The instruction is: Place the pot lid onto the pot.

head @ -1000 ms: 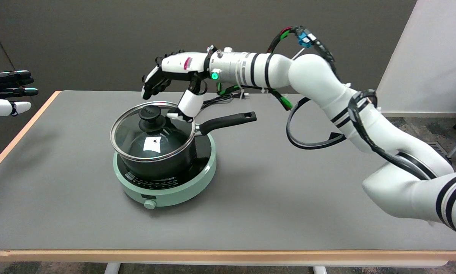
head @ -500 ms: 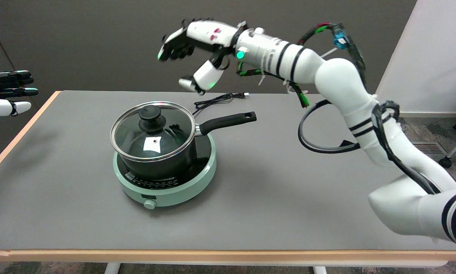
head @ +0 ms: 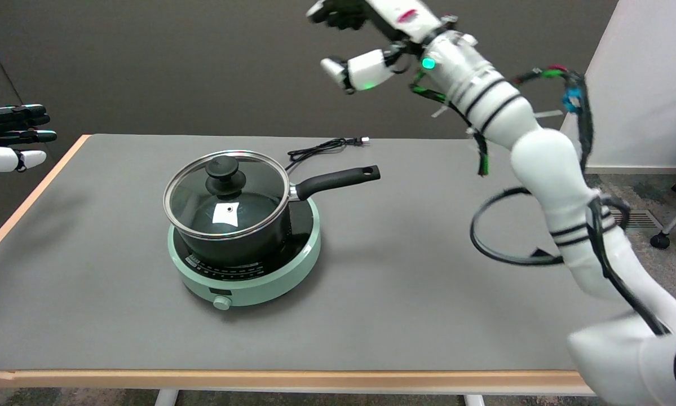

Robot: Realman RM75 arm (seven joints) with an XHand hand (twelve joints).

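The glass pot lid [head: 226, 194] with its black knob sits flat on the black pot [head: 233, 237], whose long black handle [head: 338, 179] points right. The pot stands on a mint-green induction cooker [head: 247, 270] left of the table's middle. My right hand [head: 366, 39] is high in the air at the picture's top, well above and to the right of the pot, partly cut off by the top edge. Its fingers are spread and it holds nothing.
A black power cord [head: 321, 148] lies on the grey table [head: 428, 270] behind the pot. The idle left hand [head: 10, 138] hangs at the far left. A white wall panel [head: 642, 84] stands at the right.
My right hand has let go of the lid and risen up and to the right, from just above the pot to the picture's top. The lid stays on the pot.
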